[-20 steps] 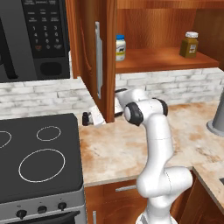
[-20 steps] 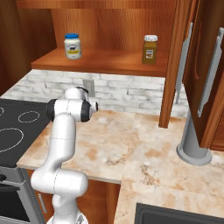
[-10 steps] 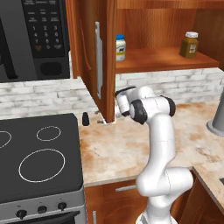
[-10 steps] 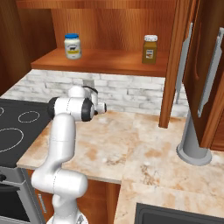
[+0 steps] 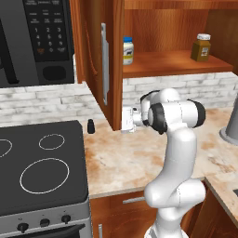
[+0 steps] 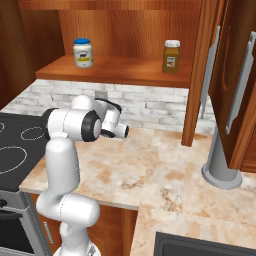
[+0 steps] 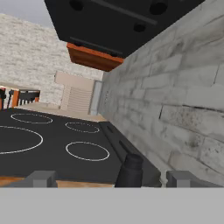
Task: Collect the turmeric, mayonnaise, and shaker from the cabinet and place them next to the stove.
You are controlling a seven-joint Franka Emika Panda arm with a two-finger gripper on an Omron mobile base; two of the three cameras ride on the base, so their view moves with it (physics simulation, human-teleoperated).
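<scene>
At the counter's left edge, just beside the stove (image 5: 42, 167), the shaker (image 5: 91, 126) stands upright on the counter (image 5: 125, 158) — the first of three items delivered. In my hand view the shaker (image 7: 130, 170) sits between my two fingertips with bare space on each side: my gripper (image 7: 111, 178) is spread wide and grips nothing. From the left base view my hand (image 5: 129, 120) hangs low over the counter behind the open cabinet door (image 5: 100, 60), a little apart from the shaker.

Further right, on the cabinet (image 6: 125, 70) shelf, the mayonnaise (image 5: 128, 51) stands near the shelf's left end and the turmeric (image 5: 201, 47) near its right end, both untouched.

By my reading, the shaker's placement is finished and the second pickup comes next. That calls for backing my hand clear without knocking the small shaker over, swinging round the door's edge, rising to shelf height and squaring my open jaws on the mayonnaise, the nearer jar.
</scene>
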